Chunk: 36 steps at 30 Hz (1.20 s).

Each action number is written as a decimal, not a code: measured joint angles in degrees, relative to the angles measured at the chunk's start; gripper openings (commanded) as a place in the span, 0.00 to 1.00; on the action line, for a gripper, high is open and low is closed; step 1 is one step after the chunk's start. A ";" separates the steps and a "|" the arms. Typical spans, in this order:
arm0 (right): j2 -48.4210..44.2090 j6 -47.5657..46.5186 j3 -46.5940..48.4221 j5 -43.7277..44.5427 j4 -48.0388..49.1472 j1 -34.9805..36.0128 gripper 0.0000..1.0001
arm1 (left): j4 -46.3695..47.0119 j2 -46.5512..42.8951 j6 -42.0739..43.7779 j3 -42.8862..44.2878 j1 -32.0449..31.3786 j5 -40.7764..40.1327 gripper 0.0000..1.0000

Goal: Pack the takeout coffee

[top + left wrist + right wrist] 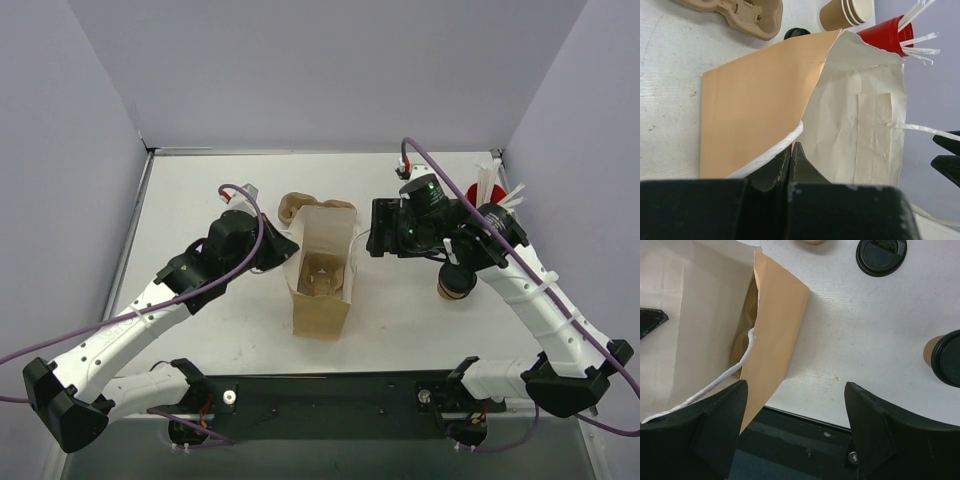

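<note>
My left hand [791, 148] is pinched shut on the left rim of the brown kraft-paper bag [322, 305]. The bag stands upright in the middle of the tabletop [240, 335] with its mouth pulled open. My right hand [795, 390] is spread wide and empty, hovering just beside the bag's right wall. The small tan kraft-paper takeout cup [943, 358], capped with a black lid, stands upright on the tabletop to the right of that hand, apart from the bag. From above it is partly under my right forearm.

As I judge it, the job now is to close the right hand on the bag's right rim, to hold the mouth open. After that I'd swing the right hand away from the bag to the cup and come in level, with a finger on either side of the tapered wall below the lid. I'd close only enough to hold it, so the paper doesn't crush. Then I'd lift straight up, keep it upright, clear the bag's rim and cord, and lower it through the middle of the mouth.

Something brown and moulded lies at the bottom of the bag. I take it for a pulp carrier but can't make out its slots, so I'd line up from the overhead view. The left hand should hold its tension so the mouth doesn't sag. I'd steer clear of the loose black lid [881, 255] and the red cup with white straws [487, 190].
</note>
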 measured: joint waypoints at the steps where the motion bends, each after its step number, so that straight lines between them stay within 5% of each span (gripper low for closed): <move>1: 0.20 -0.09 0.00 -0.02 -0.09 0.02 0.73 | 0.00 0.00 0.00 0.00 -0.02 -0.04 0.00; 18: 0.46 3.91 -5.11 -1.16 5.70 3.80 0.67 | 0.04 -0.11 -1.68 -0.57 -1.55 -2.21 0.00; 20: 0.70 4.83 -5.92 -1.27 6.49 4.13 0.61 | -0.02 -0.15 -2.12 -1.09 -1.90 -2.80 0.00; 24: 2.12 5.66 -6.14 -0.98 7.87 4.13 0.35 | 0.00 -0.15 -2.71 -1.40 -2.21 -3.39 0.00; 29: 5.35 6.60 -6.08 -0.83 8.79 4.17 0.32 | -0.17 -0.13 -1.70 -1.38 -2.21 -3.43 0.00; 36: 7.98 6.36 -4.79 -0.83 8.90 4.87 0.09 | -1.77 1.14 1.92 0.68 -2.23 -2.01 0.00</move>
